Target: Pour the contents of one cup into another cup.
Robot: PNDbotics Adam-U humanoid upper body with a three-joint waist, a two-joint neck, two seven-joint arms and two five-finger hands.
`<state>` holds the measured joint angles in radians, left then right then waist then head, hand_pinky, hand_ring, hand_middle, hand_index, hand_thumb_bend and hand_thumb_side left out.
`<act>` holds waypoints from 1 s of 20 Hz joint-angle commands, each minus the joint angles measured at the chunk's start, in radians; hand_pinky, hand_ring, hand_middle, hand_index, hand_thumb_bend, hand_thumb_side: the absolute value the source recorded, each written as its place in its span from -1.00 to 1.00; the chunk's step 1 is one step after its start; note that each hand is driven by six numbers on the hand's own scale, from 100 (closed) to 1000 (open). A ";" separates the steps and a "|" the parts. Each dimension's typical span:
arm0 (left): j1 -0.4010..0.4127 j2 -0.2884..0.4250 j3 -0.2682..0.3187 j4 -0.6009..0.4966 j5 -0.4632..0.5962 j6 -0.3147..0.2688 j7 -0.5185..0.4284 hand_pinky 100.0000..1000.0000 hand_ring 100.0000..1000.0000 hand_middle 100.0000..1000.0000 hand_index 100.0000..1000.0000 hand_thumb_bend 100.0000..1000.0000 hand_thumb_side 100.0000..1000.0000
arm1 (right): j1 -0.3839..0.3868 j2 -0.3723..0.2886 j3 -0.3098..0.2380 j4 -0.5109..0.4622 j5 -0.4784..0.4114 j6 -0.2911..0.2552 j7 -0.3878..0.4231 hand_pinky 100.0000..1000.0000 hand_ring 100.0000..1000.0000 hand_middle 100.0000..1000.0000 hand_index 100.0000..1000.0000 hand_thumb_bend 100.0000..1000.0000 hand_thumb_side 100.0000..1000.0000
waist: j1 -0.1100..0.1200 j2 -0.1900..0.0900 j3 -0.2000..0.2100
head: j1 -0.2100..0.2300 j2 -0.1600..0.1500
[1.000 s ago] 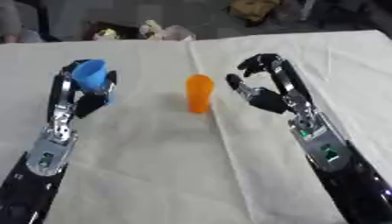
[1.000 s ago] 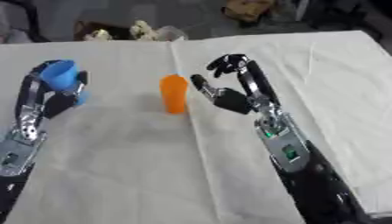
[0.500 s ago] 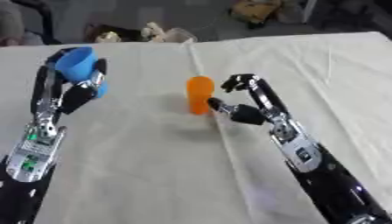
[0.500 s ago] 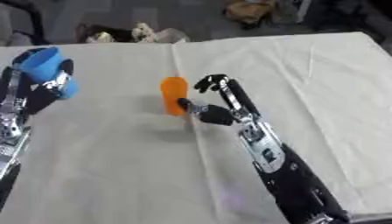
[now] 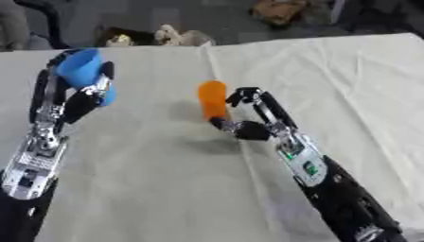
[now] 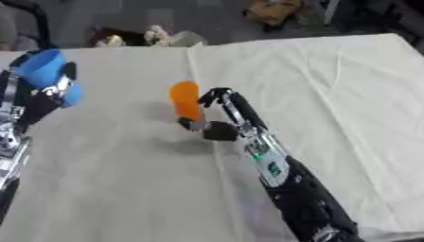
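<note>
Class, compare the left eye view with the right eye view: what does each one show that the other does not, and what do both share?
Only the left eye view shows the left forearm running down to the bottom edge. Only the right eye view shows more cloth right of the right arm. Both show the left hand holding the blue cup and the right hand open at the orange cup.

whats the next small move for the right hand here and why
Probably close the right hand round the orange cup. Its fingers and thumb sit right beside the upright cup but aren't wrapped round it yet, while the left hand already holds the blue cup lifted.
</note>
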<state>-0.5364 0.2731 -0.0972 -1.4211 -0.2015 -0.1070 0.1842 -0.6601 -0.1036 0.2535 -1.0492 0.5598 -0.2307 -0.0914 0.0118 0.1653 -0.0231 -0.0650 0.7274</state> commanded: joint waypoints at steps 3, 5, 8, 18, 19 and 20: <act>-0.012 0.015 -0.003 -0.033 0.010 -0.002 -0.005 -0.42 -0.60 -0.70 0.38 -1.00 -0.23 | -0.027 0.008 -0.013 0.015 0.048 -0.006 -0.024 0.59 0.82 0.09 0.31 0.08 0.09 | 0.003 -0.021 0.003 | -0.007 -0.007; -0.011 0.016 -0.002 -0.035 0.012 -0.002 -0.005 -0.41 -0.60 -0.70 0.38 -1.00 -0.23 | -0.027 0.006 -0.017 0.018 0.056 -0.004 -0.029 0.57 0.79 0.04 0.31 0.07 0.10 | 0.003 -0.021 0.002 | -0.007 -0.008; -0.011 0.017 -0.002 -0.036 0.012 -0.001 -0.006 -0.40 -0.59 -0.70 0.39 -1.00 -0.23 | -0.027 -0.003 -0.024 0.022 0.060 0.002 -0.034 0.56 0.79 0.04 0.31 0.07 0.11 | 0.001 -0.022 -0.002 | -0.008 -0.010; -0.010 0.017 -0.004 -0.037 0.011 -0.002 -0.009 -0.37 -0.59 -0.70 0.39 -1.00 -0.23 | -0.036 -0.010 -0.046 0.053 0.088 0.020 -0.062 0.56 0.80 0.08 0.32 0.06 0.12 | 0.000 -0.024 -0.002 | -0.008 -0.012; -0.010 0.016 -0.004 -0.038 0.011 -0.002 -0.009 -0.37 -0.59 -0.70 0.39 -1.00 -0.23 | -0.039 -0.007 -0.048 0.060 0.092 0.021 -0.064 0.56 0.80 0.08 0.32 0.06 0.12 | 0.000 -0.024 -0.001 | -0.009 -0.013; -0.010 0.016 -0.004 -0.038 0.011 -0.002 -0.009 -0.36 -0.59 -0.70 0.39 -1.00 -0.23 | -0.041 -0.005 -0.049 0.066 0.097 0.020 -0.067 0.56 0.80 0.09 0.32 0.06 0.12 | 0.001 -0.025 0.000 | -0.009 -0.013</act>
<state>-0.5356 0.2729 -0.1005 -1.4344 -0.1933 -0.1074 0.1782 -0.6792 -0.1015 0.2141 -0.9804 0.6459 -0.2103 -0.1513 0.0105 0.1598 -0.0239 -0.0726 0.7270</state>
